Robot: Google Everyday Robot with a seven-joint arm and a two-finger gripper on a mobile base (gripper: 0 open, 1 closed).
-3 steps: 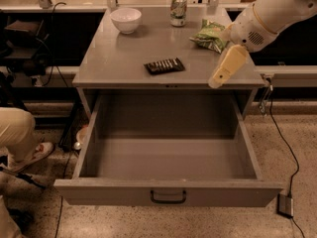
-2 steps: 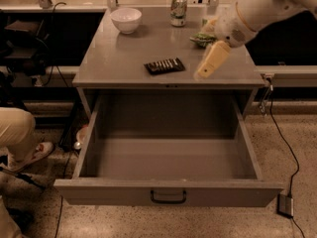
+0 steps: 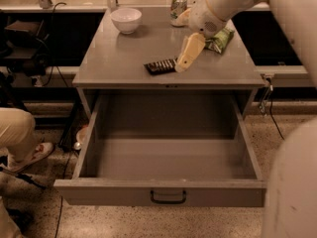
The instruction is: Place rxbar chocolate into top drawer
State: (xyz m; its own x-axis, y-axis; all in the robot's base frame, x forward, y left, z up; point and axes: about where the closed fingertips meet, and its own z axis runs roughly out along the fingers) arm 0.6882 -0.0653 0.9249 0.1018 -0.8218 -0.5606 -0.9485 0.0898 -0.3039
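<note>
Camera view gives us one rxbar chocolate lying flat near the front edge of the grey cabinet top. The one gripper slants down at the bar's right end; we cannot tell whether it touches the bar, but it is open. Behind them we count one white bowl, one can and one green chip bag. Below, the one top drawer stands pulled out, with a single dark handle.
</note>
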